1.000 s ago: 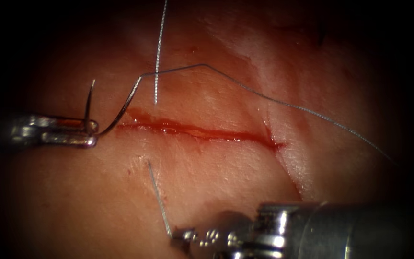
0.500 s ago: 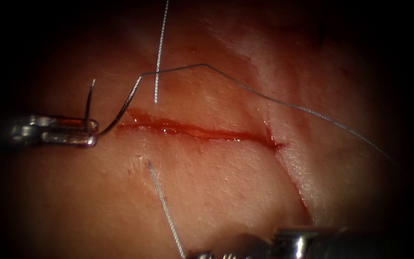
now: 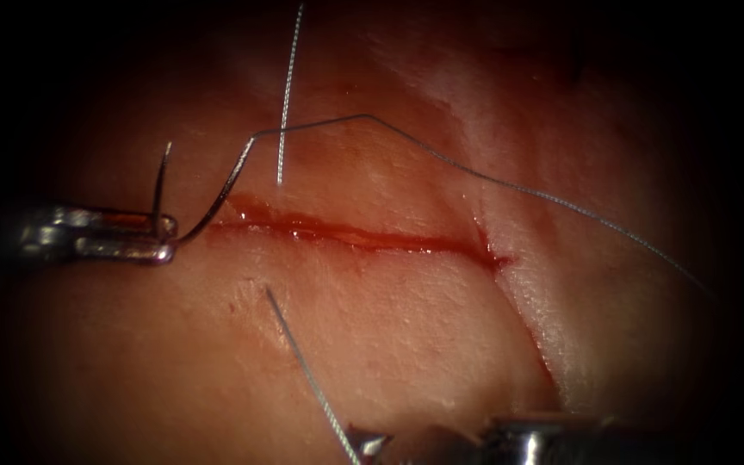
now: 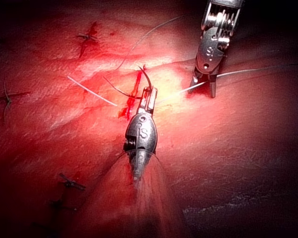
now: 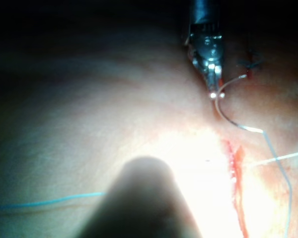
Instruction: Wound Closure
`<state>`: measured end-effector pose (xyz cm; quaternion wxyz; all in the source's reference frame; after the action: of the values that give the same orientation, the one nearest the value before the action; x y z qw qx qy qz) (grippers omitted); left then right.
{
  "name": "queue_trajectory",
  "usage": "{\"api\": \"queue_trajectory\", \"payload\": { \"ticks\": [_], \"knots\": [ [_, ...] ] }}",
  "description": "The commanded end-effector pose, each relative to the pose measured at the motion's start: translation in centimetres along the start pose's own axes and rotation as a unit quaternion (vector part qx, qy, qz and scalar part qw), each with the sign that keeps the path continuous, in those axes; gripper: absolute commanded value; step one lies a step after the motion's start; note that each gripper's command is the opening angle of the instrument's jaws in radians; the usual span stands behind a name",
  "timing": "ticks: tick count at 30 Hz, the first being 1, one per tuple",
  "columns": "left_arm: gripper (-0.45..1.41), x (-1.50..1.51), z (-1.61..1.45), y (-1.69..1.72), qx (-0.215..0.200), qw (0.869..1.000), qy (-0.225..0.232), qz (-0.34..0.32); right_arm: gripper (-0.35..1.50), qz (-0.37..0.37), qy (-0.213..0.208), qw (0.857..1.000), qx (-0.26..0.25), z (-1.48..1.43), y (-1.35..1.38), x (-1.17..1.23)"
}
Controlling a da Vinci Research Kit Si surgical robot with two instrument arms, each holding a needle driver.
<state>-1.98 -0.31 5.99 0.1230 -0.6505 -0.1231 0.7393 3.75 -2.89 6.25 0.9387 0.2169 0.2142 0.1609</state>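
The cut [image 3: 355, 234] runs across the tissue [image 3: 389, 319] with red fluid in it. At its left end my left tool [image 3: 164, 237] is shut on the needle [image 3: 217, 202] near the middle of its curve. The needle is out of the tissue, tip up. Its thread [image 3: 475, 172] trails off to the right. Another strand [image 3: 303, 370] leaves the tissue below the cut and reaches my right tool [image 3: 363, 448] at the lower edge. In the left wrist view the right tool [image 4: 203, 87] has its jaws apart, the strand [image 4: 238, 73] passing between them. The left tool [image 5: 214, 89] and needle [image 5: 223, 111] show in the right wrist view.
A pale thread tail comes out of the tissue just above the cut and runs up to its free end. A second slit [image 3: 527, 327] slants down from the cut's right end. Older stitches [image 4: 88, 36] sit on the tissue beyond the wound in the left wrist view.
My right tool has drawn back down and to the right along the lower strand, and its jaws have come apart. The left tool and needle have stayed still.
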Motion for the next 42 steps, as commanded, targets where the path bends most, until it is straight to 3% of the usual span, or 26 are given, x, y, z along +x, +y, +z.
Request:
{"api": "queue_trajectory", "payload": {
  "ticks": [1,7,22,28,30,32,34,42],
  "knots": [
    [-0.45,-0.06,0.05,0.00,0.000,1.000,0.000,0.000,1.13,0.012,0.008,1.000,-0.014,0.07,0.13,0.18],
    [-0.45,-0.06,0.05,0.00,0.000,1.000,0.000,0.000,1.10,0.055,0.042,0.995,-0.069,0.08,0.58,0.54],
    [-0.45,-0.06,0.05,0.01,-0.001,1.000,0.000,0.000,0.81,0.059,0.040,0.995,-0.072,0.54,0.78,0.53],
    [-0.45,-0.06,0.05,0.01,-0.001,1.000,0.000,0.000,0.69,0.055,0.039,0.995,-0.073,0.58,0.89,0.58],
    [-0.45,-0.07,0.05,0.01,-0.001,1.000,0.000,0.000,0.56,0.053,0.039,0.995,-0.074,0.58,0.90,0.58],
    [-0.45,-0.07,0.05,0.01,-0.001,1.000,0.000,0.000,0.19,0.046,0.039,0.995,-0.075,0.58,0.89,0.58],
    [-0.45,-0.07,0.05,0.01,-0.001,1.000,0.000,0.000,-0.35,0.041,0.037,0.997,-0.059,0.57,0.87,0.55],
    [-0.45,-0.07,0.05,0.01,-0.001,1.000,0.000,0.000,-0.35,0.018,0.033,0.998,-0.046,0.54,0.85,0.52]
  ]
}}
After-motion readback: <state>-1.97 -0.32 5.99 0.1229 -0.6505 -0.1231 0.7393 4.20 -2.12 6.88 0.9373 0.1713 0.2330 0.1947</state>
